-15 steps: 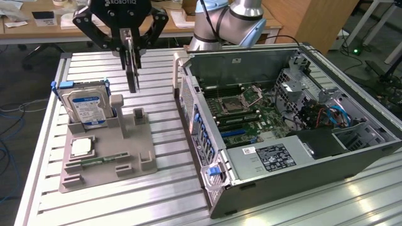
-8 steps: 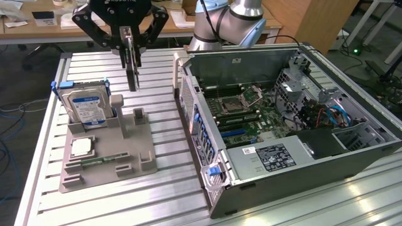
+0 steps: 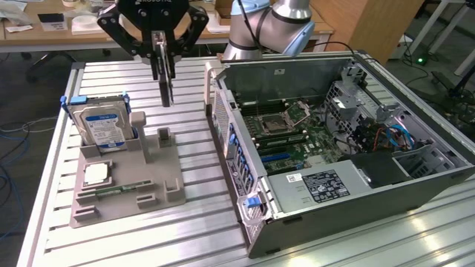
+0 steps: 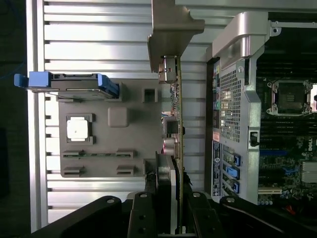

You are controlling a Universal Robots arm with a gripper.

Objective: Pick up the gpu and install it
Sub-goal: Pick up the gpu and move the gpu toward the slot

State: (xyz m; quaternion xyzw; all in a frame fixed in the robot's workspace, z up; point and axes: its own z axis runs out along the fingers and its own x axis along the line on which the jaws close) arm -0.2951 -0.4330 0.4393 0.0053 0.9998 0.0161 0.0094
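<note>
1. Claw (image 3: pixel 162 53) fingers are clamped on the gpu (image 3: pixel 164 78), pinching its upper end from both flat sides.
2. The gpu hangs upright and edge-on in the air, clear of the surface (image 3: pixel 208 233), with its lower end free. It sits over the far half of the surface, between the grey holder (image 3: pixel 152 186) and the open computer case (image 3: pixel 349 183).
3. The grey holder lies flat near the surface's edge on the exterior view's left. A hard drive (image 3: pixel 104 125) with blue rails stands upright in the holder's far end. A square silver chip (image 3: pixel 97 173) lies in a pocket closer to the near end, and a thin green board (image 3: pixel 111 192) rests in a slot just in front of it.
4. The computer case lies on its side with its panel off, along the surface's edge on the exterior view's right. Its motherboard and CPU socket (image 3: pixel 278 119) are exposed.
5. In the wrist view, the gpu's metal bracket (image 4: pixel 171 29) is at the end farthest from the claw. The card's edge runs beside the case's perforated rear panel (image 4: pixel 230 99), apart from it.
</note>
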